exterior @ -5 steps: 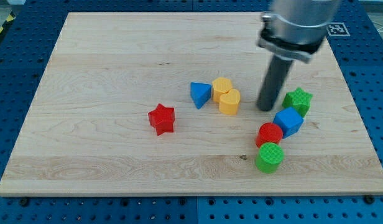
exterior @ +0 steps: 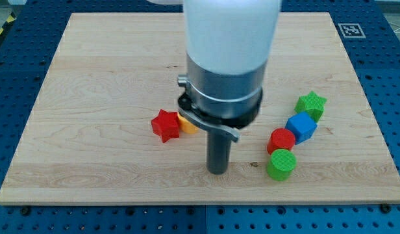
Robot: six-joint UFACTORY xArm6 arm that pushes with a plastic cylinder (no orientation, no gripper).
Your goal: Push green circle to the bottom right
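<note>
The green circle (exterior: 280, 164) lies near the board's lower right, touching the red circle (exterior: 281, 140) just above it. My tip (exterior: 217, 171) rests on the board to the left of the green circle, a clear gap apart. The arm's wide body covers the board's middle. A blue cube (exterior: 300, 127) and a green star (exterior: 311, 104) run up and right from the red circle.
A red star (exterior: 165, 125) lies left of the arm, with a yellow block (exterior: 186, 124) showing partly beside it. The blue triangle and the other yellow block are hidden behind the arm. A marker tag (exterior: 350, 30) sits off the board's top right corner (exterior: 330, 16).
My tip has moved left and down, from beside the green star to the lower middle, left of the green circle. The arm now hides the blue triangle and most of the yellow blocks.
</note>
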